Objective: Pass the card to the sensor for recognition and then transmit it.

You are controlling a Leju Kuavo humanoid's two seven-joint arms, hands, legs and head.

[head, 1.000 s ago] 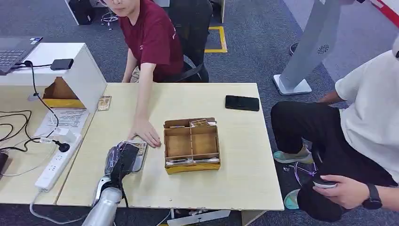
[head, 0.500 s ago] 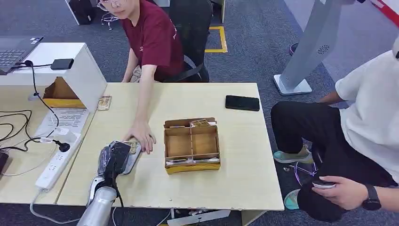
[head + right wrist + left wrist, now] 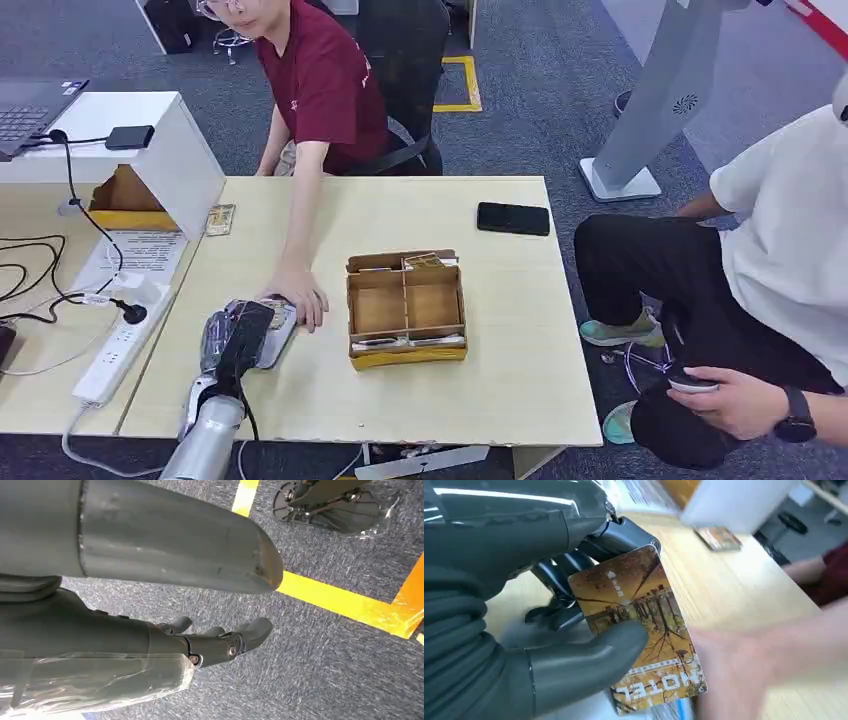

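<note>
I hold the card [image 3: 639,630] in my left hand [image 3: 235,340], thumb [image 3: 589,660] pressed on its printed face and my darker fingers [image 3: 624,535] behind it. It is a glossy hotel key card with an autumn scene in orange and brown and the word HOTEL in white along one short edge. It hangs low over the table [image 3: 480,390], at the sensor by the person's hand.
</note>
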